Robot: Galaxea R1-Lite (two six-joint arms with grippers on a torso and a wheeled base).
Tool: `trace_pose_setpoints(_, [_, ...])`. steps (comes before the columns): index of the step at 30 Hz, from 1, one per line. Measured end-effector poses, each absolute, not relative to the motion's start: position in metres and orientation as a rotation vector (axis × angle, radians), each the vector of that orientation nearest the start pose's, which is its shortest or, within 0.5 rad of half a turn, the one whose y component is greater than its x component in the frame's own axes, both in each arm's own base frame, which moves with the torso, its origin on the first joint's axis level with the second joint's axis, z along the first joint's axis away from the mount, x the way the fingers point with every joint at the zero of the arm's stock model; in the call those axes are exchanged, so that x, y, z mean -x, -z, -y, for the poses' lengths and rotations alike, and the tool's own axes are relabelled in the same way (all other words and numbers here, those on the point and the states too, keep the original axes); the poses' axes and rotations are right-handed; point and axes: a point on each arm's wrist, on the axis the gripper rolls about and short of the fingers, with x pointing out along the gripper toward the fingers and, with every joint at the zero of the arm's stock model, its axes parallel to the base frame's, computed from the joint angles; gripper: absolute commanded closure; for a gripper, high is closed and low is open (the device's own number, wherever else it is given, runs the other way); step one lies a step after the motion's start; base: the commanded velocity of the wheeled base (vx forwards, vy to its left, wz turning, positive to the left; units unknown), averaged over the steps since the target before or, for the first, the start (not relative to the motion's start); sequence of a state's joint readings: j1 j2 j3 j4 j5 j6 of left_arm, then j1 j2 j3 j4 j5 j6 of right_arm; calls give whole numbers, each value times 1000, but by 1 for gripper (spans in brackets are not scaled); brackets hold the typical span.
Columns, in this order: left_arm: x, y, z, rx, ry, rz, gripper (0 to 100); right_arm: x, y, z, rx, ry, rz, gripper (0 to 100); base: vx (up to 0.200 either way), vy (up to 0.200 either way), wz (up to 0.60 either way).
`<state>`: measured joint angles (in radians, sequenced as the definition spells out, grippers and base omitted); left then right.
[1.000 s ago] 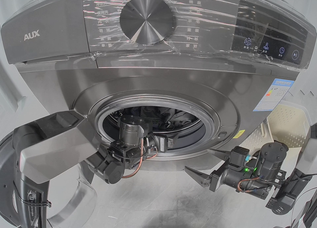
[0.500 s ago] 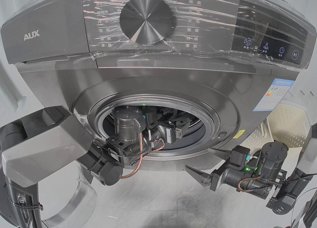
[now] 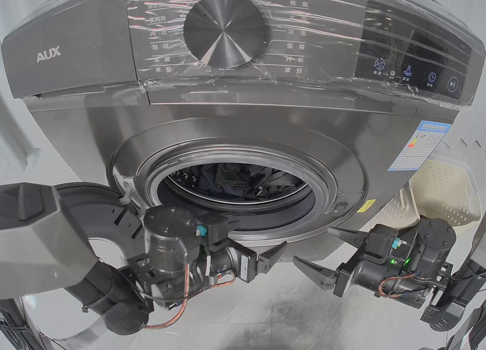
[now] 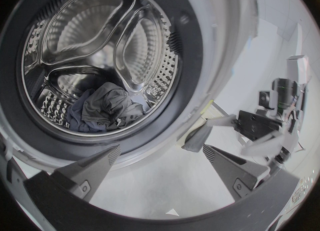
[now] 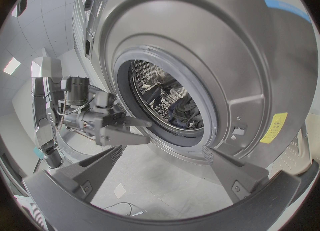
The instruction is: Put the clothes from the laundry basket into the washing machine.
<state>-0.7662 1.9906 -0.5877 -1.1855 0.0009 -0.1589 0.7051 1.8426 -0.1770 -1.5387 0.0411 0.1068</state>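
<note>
The grey washing machine [image 3: 253, 113] stands with its round opening uncovered. A heap of dark clothes [image 3: 238, 182] lies at the bottom of the steel drum [image 4: 100, 51], also seen as dark clothes [image 4: 104, 109] and clothes [image 5: 186, 112]. My left gripper [image 3: 259, 237] hangs open and empty just outside and below the opening's rim; its fingers [image 4: 96, 163] point at the drum. My right gripper [image 3: 313, 245] is open and empty too, lower right of the opening, tips toward the left gripper [image 5: 131, 130]. The cream laundry basket [image 3: 448, 191] stands at the right.
The machine's door [image 3: 96, 214] is swung open at the left, behind my left arm. Grey floor [image 3: 273, 310] lies in front of the machine. The control panel and dial [image 3: 224, 29] are above the opening.
My left gripper has pulled back out of the drum and risen to just outside the opening, leaving the dark clothes inside. The right gripper shifted slightly to the right.
</note>
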Motion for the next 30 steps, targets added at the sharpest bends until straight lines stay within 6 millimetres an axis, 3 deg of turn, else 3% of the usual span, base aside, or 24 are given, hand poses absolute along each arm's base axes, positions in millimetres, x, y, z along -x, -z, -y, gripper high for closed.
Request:
trace_pose_setpoints(8, [-187,-111,200,94,730,-142,0,-159,-111,-140,-70,-713,-112,0,0,0,0])
trace_pose_setpoints(16, [-153,-117,166,54,707,-95,0,-137,-130,-112,-98,-662,-37,0,0,0,0])
trace_pose_setpoints(19, [-145,-123,155,61,682,-71,0,-133,-136,-103,-105,-636,-17,0,0,0,0])
trace_pose_setpoints(30, [-134,-139,105,85,527,13,0,-121,-148,-71,-107,-506,15,0,-200,0,0])
